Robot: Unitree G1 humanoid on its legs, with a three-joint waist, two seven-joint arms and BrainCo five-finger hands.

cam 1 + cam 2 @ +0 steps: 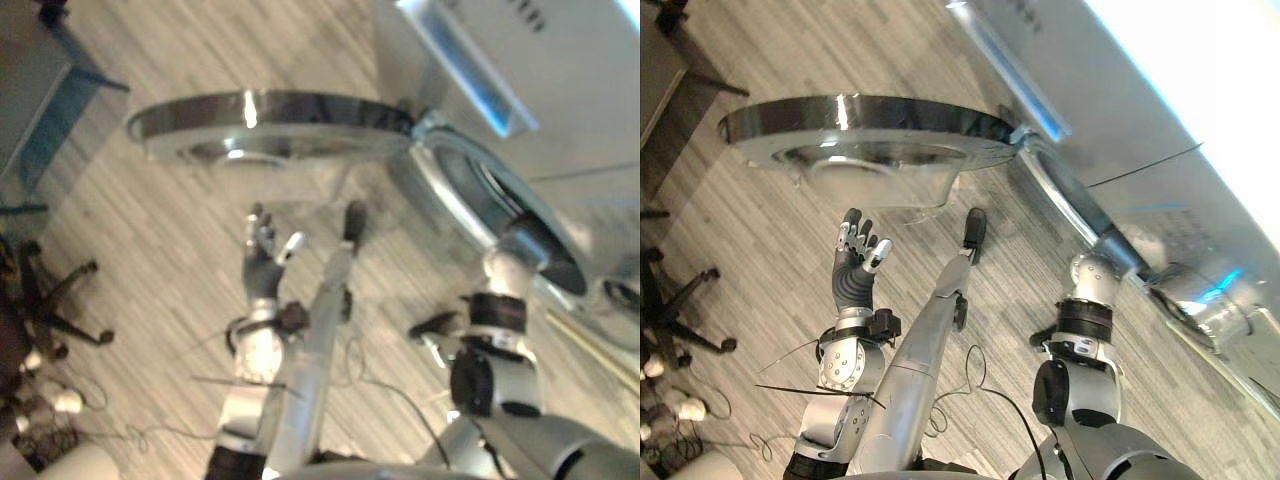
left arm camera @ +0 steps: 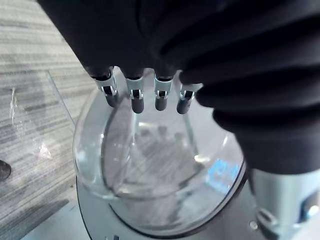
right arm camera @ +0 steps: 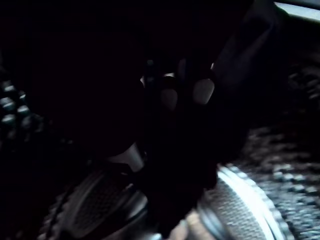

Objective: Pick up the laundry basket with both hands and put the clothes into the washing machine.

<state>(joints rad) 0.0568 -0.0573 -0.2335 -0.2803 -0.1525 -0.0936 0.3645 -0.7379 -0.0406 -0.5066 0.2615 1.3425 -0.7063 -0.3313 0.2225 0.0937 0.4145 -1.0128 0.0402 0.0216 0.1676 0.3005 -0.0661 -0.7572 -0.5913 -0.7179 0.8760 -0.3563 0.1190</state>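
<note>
The washing machine (image 1: 560, 90) stands at the right with its round opening (image 1: 470, 190) facing me. Its door (image 1: 270, 125) is swung wide open, and the door's glass bowl (image 2: 150, 170) shows close up in the left wrist view. My left hand (image 1: 855, 265) is raised in front of the door, open and holding nothing, with its fingers (image 2: 135, 97) straight. My right arm (image 1: 500, 310) reaches into the opening. My right hand (image 3: 172, 95) is deep in the dark drum, beside the perforated drum wall (image 3: 245, 210). I cannot make out what it touches.
An office chair base (image 1: 55, 300) stands on the wooden floor at the left. A blue-legged table (image 1: 60, 110) is at the upper left. Cables and small items (image 1: 50, 405) lie at the lower left.
</note>
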